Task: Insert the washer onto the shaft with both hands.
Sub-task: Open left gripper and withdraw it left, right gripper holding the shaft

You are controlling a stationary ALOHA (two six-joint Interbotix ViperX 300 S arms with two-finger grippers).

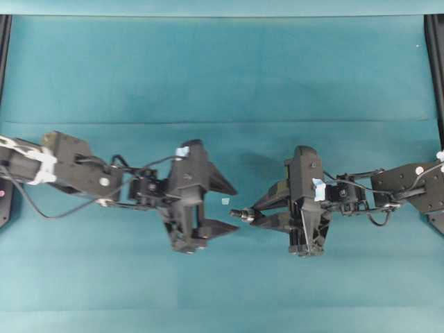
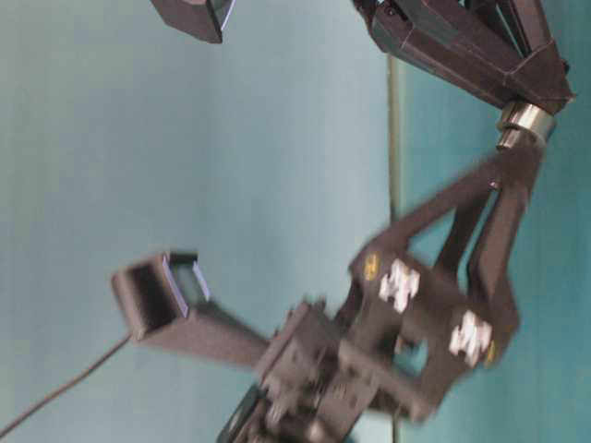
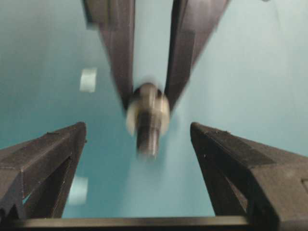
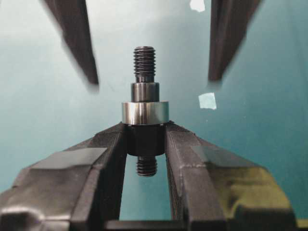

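- right gripper (image 4: pixel 144 139) clamped on shaft (image 4: pixel 144 72), washer (image 4: pixel 145 112) seated on it
- left gripper (image 1: pixel 223 205) jaws apart, holding nothing (just beside shaft tip)

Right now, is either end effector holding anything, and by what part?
The right end effector clamps the shaft by its thick lower body, just under the seated washer. The left end effector is open, holding nothing.

Left gripper (image 1: pixel 220 205): matte black, triangular truss fingers, pale tape tag, looping black cable.
Right gripper (image 1: pixel 258 210): same black build, blue-white tag, silver screws near cable.
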